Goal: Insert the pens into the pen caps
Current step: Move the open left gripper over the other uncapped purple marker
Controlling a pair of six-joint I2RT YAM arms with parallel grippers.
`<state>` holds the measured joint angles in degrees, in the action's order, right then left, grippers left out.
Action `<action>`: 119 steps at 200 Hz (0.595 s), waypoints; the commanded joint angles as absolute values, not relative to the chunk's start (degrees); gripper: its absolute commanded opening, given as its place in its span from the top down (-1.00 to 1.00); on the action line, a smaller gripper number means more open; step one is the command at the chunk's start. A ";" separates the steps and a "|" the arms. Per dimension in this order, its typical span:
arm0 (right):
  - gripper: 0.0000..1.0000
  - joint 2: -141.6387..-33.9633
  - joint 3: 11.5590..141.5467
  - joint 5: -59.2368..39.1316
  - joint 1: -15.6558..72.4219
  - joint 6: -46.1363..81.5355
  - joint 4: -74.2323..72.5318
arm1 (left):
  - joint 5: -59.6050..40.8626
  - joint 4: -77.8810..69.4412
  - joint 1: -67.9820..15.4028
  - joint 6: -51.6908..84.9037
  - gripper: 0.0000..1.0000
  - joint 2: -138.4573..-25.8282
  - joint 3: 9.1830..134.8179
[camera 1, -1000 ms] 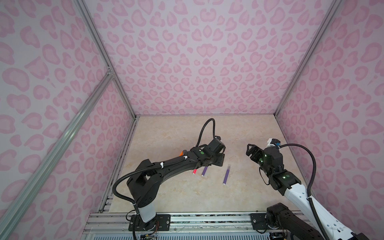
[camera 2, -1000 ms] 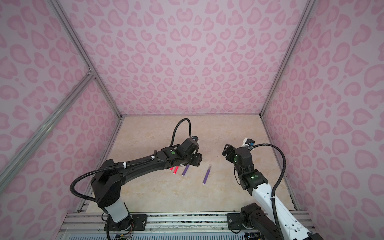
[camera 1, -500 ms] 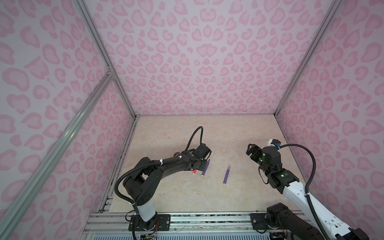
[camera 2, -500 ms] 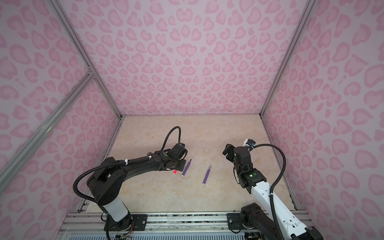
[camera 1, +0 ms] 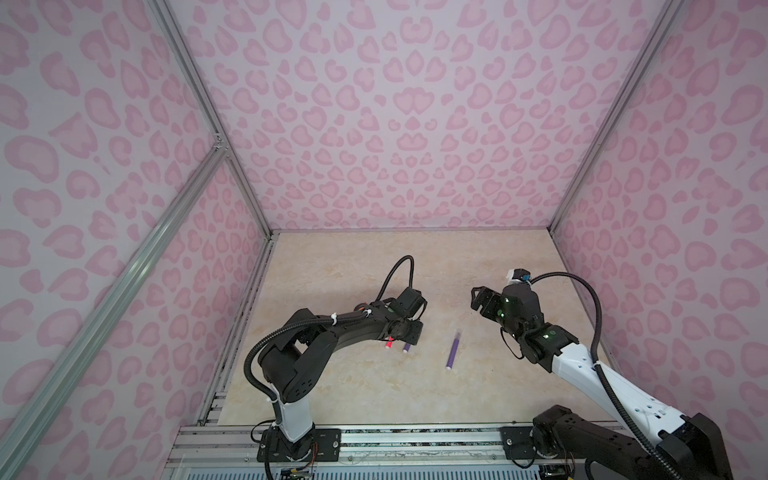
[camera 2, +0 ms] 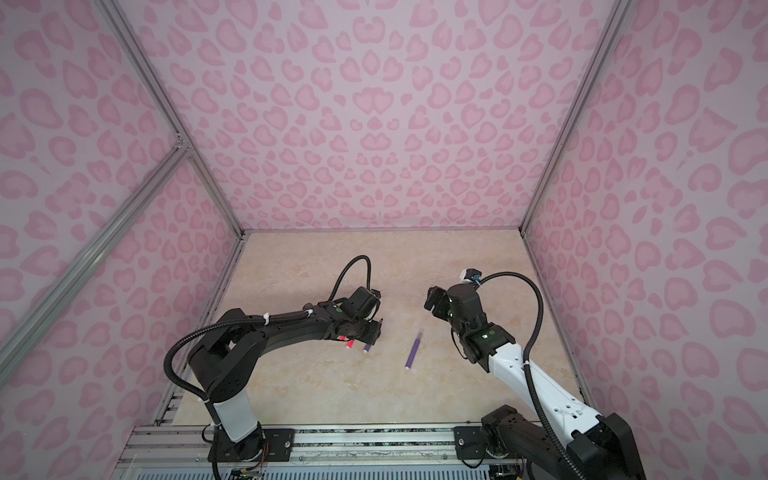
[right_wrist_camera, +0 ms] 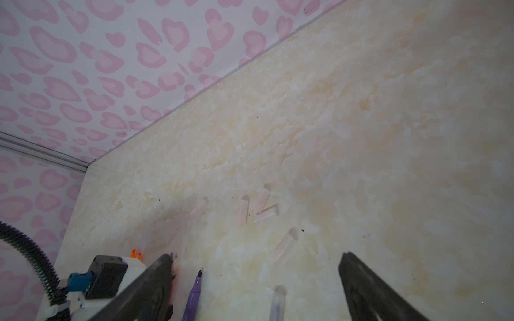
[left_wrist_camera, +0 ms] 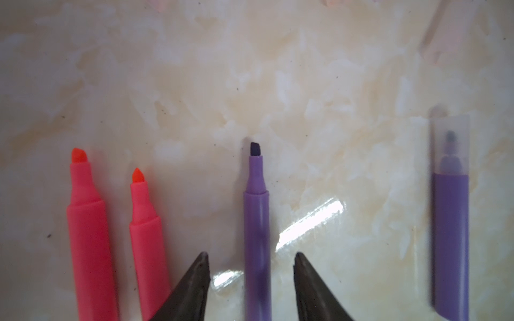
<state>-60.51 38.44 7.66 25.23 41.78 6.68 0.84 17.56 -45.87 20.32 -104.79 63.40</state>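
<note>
Uncapped purple pen [left_wrist_camera: 257,222] lies flat on the marble-pattern table [left_wrist_camera: 278,69], between the parted fingers of the left gripper [left_wrist_camera: 251,255], with a gap on each side. Two pink-red pens [left_wrist_camera: 86,236] lie just beside it, and a capped purple pen [left_wrist_camera: 450,222] lies on its other side, farther away. Right gripper [right_wrist_camera: 257,255] is spread wide and empty; loose pen caps [right_wrist_camera: 286,246] lie on the table ahead of it.

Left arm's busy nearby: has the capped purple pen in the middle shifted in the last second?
No. The capped purple pen lies at the same spot and slant relative to the front rail.
</note>
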 commanded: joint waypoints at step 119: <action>-0.85 -61.78 38.76 8.85 25.66 41.11 5.14 | 1.09 22.96 -46.57 18.56 0.18 -109.41 68.18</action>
